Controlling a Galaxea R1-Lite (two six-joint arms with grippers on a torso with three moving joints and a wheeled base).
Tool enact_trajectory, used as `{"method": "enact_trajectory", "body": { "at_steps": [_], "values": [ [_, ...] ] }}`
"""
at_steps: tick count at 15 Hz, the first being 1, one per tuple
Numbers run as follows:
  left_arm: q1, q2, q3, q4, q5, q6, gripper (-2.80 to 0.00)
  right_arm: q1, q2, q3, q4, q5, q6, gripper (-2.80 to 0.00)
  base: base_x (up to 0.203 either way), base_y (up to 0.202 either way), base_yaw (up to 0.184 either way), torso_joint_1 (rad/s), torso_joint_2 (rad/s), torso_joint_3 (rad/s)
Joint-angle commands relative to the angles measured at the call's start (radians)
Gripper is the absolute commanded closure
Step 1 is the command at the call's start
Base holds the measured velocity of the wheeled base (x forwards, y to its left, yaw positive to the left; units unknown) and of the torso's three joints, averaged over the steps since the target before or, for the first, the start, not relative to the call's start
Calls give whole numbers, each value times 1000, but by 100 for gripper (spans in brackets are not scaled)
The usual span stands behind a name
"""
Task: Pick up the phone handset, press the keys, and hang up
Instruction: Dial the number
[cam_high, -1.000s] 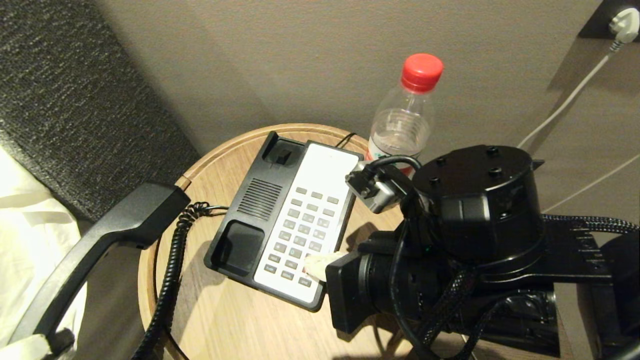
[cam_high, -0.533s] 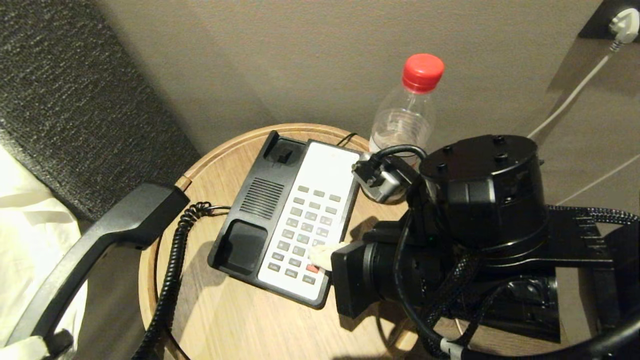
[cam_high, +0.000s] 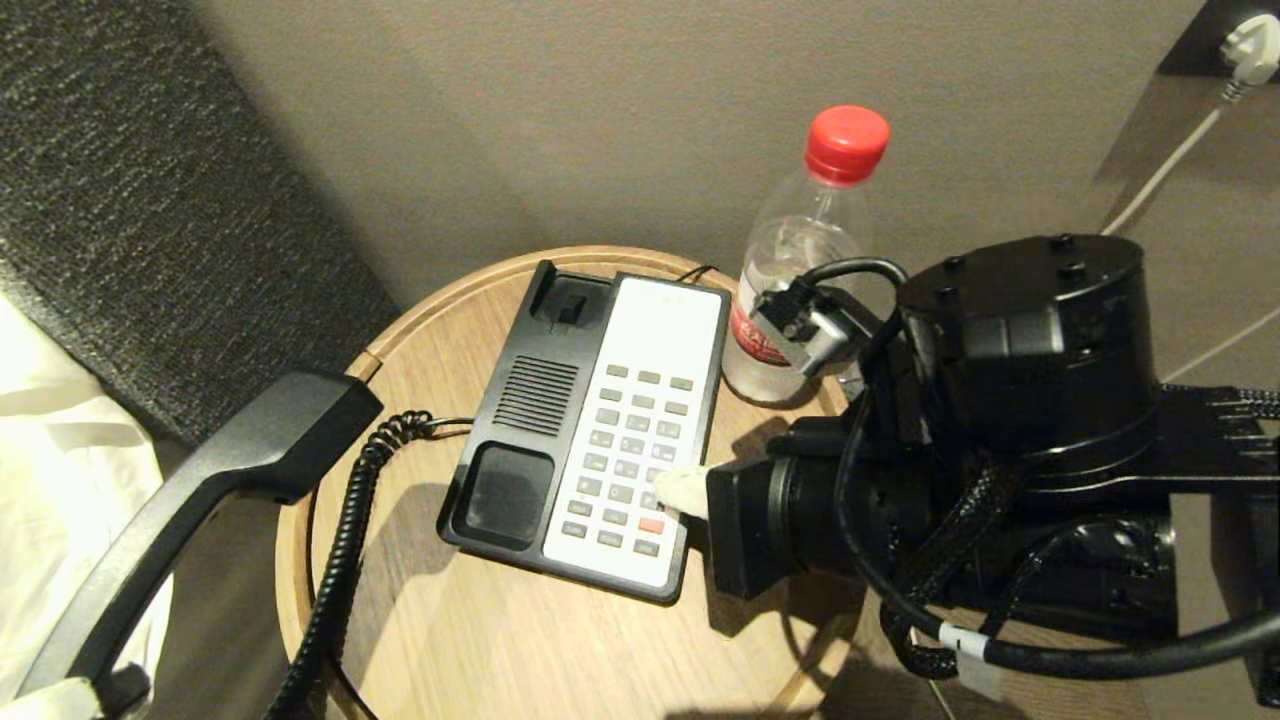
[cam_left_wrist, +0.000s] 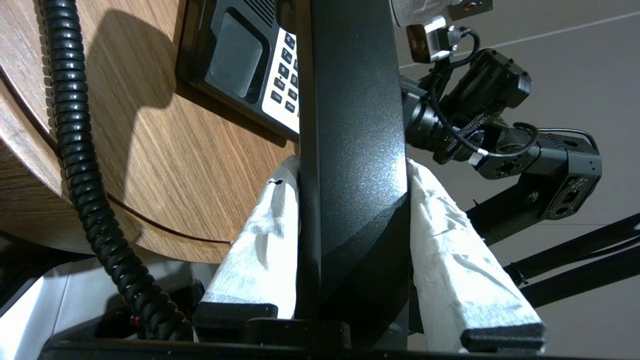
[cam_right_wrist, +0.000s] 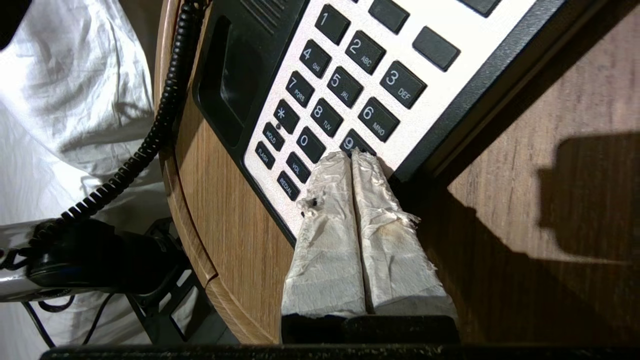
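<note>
The black phone handset (cam_high: 200, 470) hangs off the table's left side, clear of the phone base (cam_high: 520, 420). My left gripper (cam_high: 60, 695) is shut on it at the bottom left. In the left wrist view its white-wrapped fingers (cam_left_wrist: 260, 240) clamp both sides of the handset (cam_left_wrist: 350, 125). The coiled cord (cam_high: 340, 560) droops from the handset to the base. My right gripper (cam_high: 680, 492) is shut, with its wrapped tips (cam_right_wrist: 350, 157) resting on the keys (cam_right_wrist: 345, 85) at the 9 key. The red button (cam_high: 651, 524) lies just below the tips.
The round wooden table (cam_high: 470, 640) has a raised rim. A clear bottle with a red cap (cam_high: 800, 270) stands behind the base's right side, near my right arm. White bedding (cam_high: 40, 450) and a dark padded panel (cam_high: 150, 200) are at the left.
My right gripper has moved right and up the keypad, uncovering the red button. The near end of the phone base has swung slightly right. The handset and left gripper stayed still.
</note>
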Motion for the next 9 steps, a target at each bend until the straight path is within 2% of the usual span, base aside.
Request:
{"method": "enact_trajectory", "body": {
  "at_steps": [1,9],
  "values": [
    [0,-1,3,-1,-1,-5,0,24,-31,-4,-10,10,15,0,0,0,0,0,0,0],
    [0,-1,5,-1,-6,-5,0,45,-13,24,-8,31,31,0,0,0,0,0,0,0]
  ]
}}
